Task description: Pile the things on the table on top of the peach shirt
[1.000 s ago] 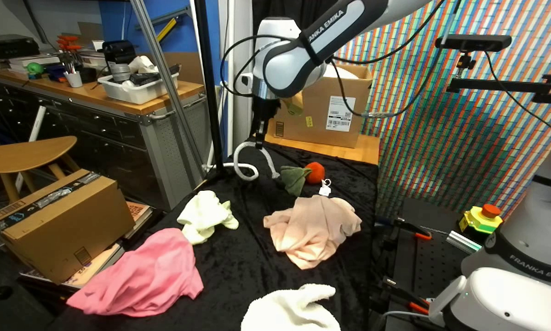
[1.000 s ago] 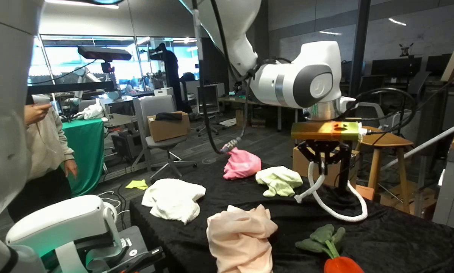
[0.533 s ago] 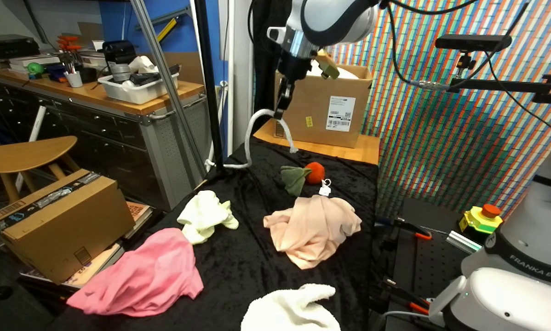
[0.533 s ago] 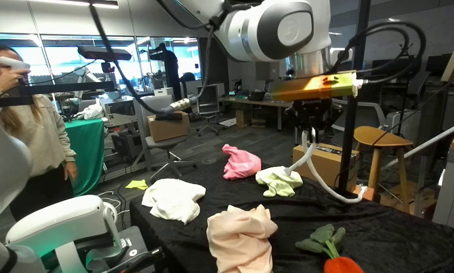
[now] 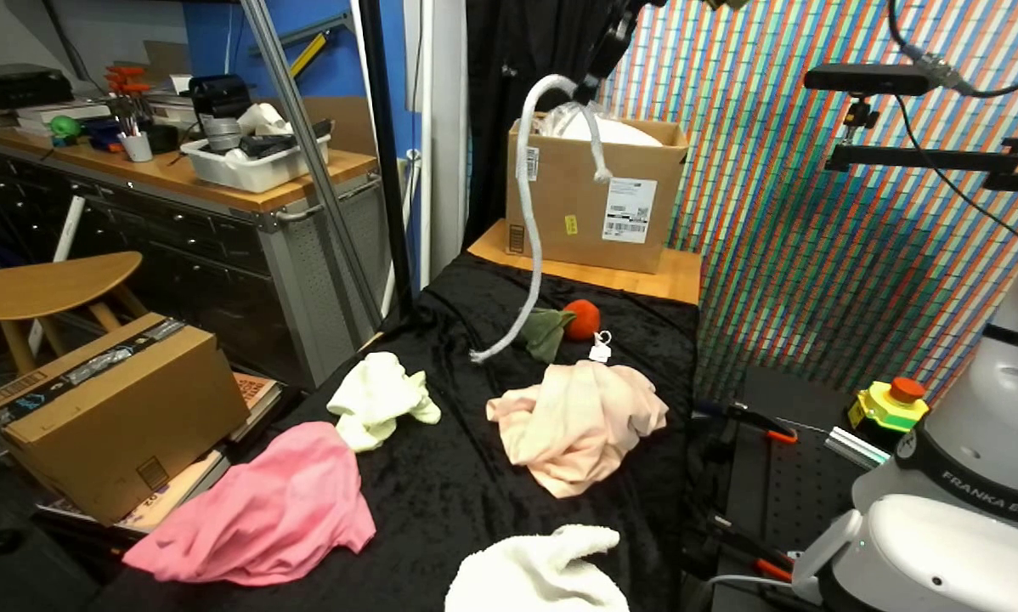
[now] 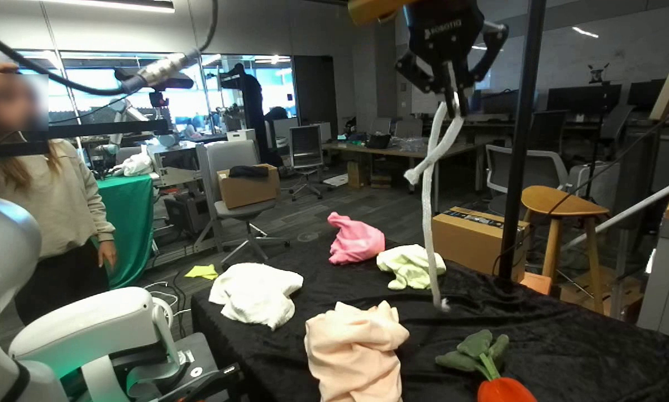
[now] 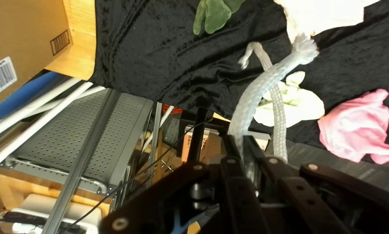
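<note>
My gripper [image 6: 455,111] is shut on a white rope [image 6: 427,206] high above the black table [image 5: 441,501]. One long end hangs down close to the table; a short end dangles beside it. The peach shirt [image 5: 577,425] lies crumpled on the table, below the gripper and apart from the rope. Around it are the pink garment [image 5: 262,510], the pale yellow cloth [image 5: 381,399], the white cloth [image 6: 256,293] and a red plush toy with green leaves [image 5: 582,320]. In the wrist view the rope passes between the fingertips [image 7: 227,141], and the shirt is partly cut off.
A black upright pole [image 6: 519,139] stands at the table's edge. A large cardboard box [image 5: 594,204] sits behind the table on a wooden top, and another box [image 5: 118,416] beside it. A person [image 6: 49,195] stands near the robot's base.
My gripper has risen well above the table, moving right in an exterior view, and carried the rope up with it. The rope's long end has come off its loop and hangs. The cloths have not moved.
</note>
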You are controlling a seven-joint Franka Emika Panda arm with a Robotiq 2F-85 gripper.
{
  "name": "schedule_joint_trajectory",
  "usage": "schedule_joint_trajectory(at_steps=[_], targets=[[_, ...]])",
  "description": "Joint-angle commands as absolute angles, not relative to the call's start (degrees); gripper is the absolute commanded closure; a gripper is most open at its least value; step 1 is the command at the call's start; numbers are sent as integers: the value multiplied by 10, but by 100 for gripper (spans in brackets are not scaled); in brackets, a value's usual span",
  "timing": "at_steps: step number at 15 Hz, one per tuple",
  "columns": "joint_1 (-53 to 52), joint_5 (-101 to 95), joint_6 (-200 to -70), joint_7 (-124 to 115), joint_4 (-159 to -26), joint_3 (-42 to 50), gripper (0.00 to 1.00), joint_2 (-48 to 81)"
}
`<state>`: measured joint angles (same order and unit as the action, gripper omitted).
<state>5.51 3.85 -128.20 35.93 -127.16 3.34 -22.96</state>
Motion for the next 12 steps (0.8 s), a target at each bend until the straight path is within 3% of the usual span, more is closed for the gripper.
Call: schedule_joint_trajectory(at_steps=[1, 6, 12], targets=[[29, 34, -1231, 338, -1279, 64, 96, -324], [13, 21, -1197, 317, -1281, 72, 96, -389], [-2, -1, -1198, 311, -1330, 74, 96, -380]])
